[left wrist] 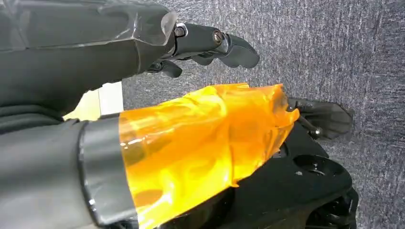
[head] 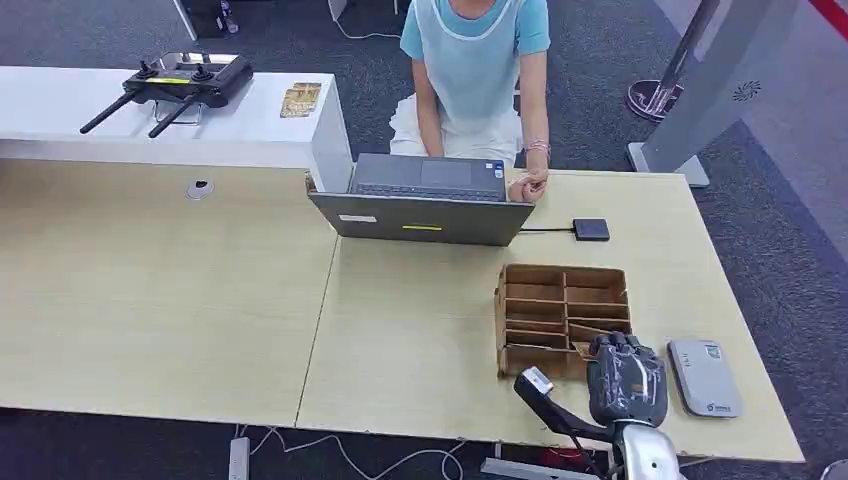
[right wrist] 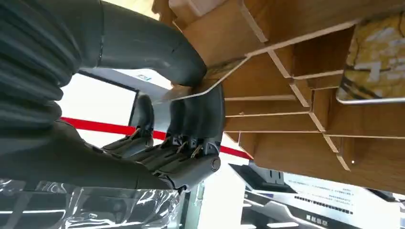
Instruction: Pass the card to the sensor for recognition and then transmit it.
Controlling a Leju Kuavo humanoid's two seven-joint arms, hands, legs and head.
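Observation:
A brown wooden slotted box (head: pixel 560 312) stands on the table's near right part. My right hand (head: pixel 626 378) is at its near right corner. In the right wrist view the thumb (right wrist: pixel 184 67) and dark fingers (right wrist: pixel 203 112) pinch a thin card (right wrist: pixel 217 81) by its edge at one of the box's slots (right wrist: pixel 267 81). Another patterned card (right wrist: pixel 377 57) sits in a neighbouring slot. A flat grey sensor (head: pixel 704 377) lies on the table just right of the hand. My left hand (left wrist: pixel 210 45) hangs over grey carpet, fingers extended, holding nothing; orange film (left wrist: pixel 200 143) wraps its thumb.
A person (head: pixel 478 70) sits at the far side behind an open laptop (head: pixel 420 215), one hand by its right corner. A small black box (head: pixel 591 229) is cabled to it. A white counter (head: pixel 160 125) at back left carries a black controller (head: pixel 180 85).

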